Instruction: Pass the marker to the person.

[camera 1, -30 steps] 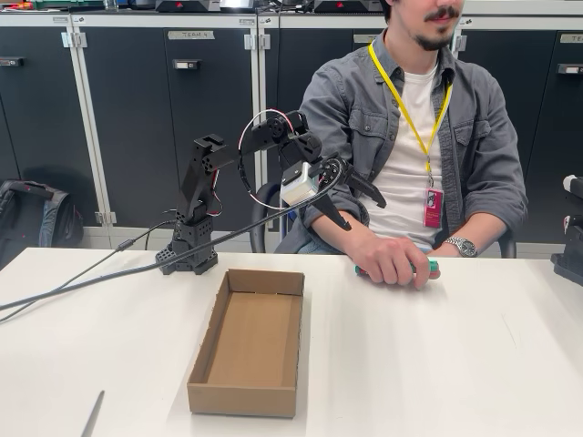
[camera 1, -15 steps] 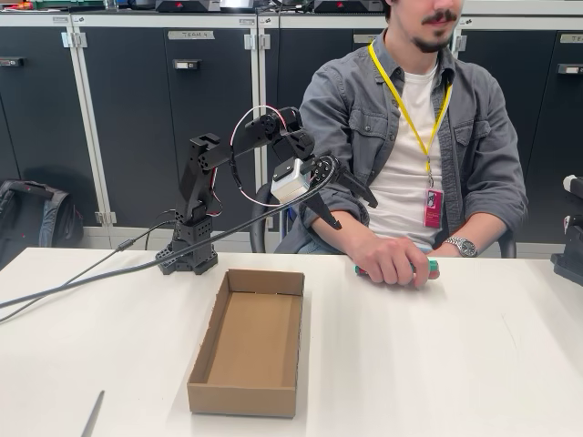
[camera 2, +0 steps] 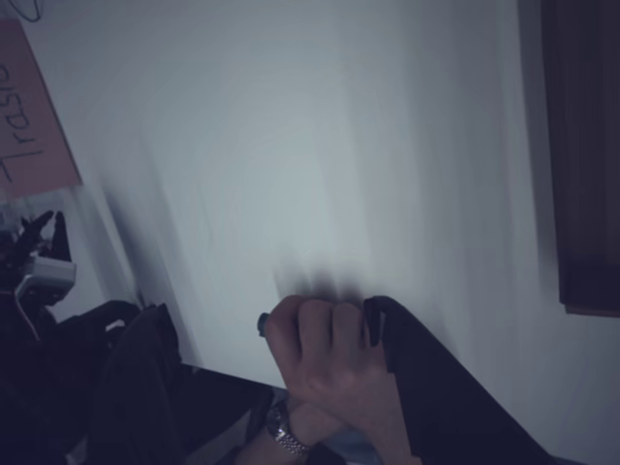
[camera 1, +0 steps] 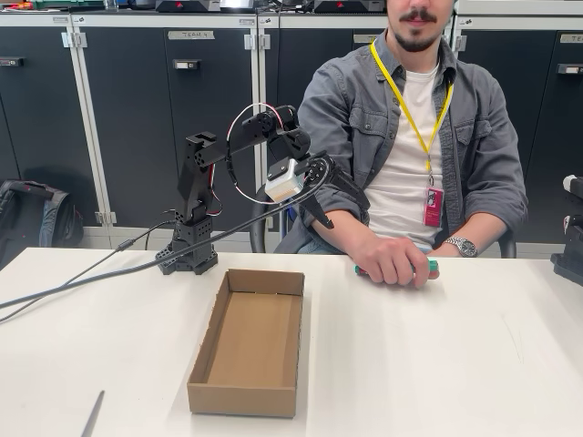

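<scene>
The person (camera 1: 414, 137) sits behind the table with a fist (camera 1: 393, 261) resting on the white tabletop. That fist is closed around the marker (camera 1: 432, 266), whose green ends stick out on both sides of the hand. In the fixed view my gripper (camera 1: 342, 206) hangs in the air above and to the left of the hand, open and holding nothing. The wrist view looks down between my dark fingers (camera 2: 436, 387) at the fist, where the marker's tip (camera 2: 262, 324) peeks out at its left side.
An open cardboard box (camera 1: 250, 341) lies in the middle of the table (camera 1: 437, 364), in front of my arm's base (camera 1: 189, 255). A black cable (camera 1: 82, 282) trails left across the tabletop. A thin grey stick (camera 1: 92, 414) lies at the front left edge.
My arm has drawn back to the left, away from the person's hand. The gripper stays open. The hand with the marker has not moved.
</scene>
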`<state>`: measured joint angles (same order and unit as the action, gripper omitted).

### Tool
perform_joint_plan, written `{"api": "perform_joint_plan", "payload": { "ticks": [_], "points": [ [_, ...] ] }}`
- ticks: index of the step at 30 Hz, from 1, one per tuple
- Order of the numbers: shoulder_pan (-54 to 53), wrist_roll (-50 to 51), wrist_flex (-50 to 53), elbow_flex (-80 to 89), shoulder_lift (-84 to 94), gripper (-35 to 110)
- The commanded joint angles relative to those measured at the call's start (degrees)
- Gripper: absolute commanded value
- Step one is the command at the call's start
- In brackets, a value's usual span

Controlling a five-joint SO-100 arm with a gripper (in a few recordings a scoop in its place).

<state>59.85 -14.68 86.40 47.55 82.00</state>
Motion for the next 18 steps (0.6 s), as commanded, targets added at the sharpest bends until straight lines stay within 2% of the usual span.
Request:
{"api": "perform_joint_plan", "payload": {
  "ticks": [1,18],
  "points": [
    [0.35,0.00,-1.32,0.09,4.83,44],
    [-1.93,-0.18,-3.52,3.34,7.03,44]
  ]
}}
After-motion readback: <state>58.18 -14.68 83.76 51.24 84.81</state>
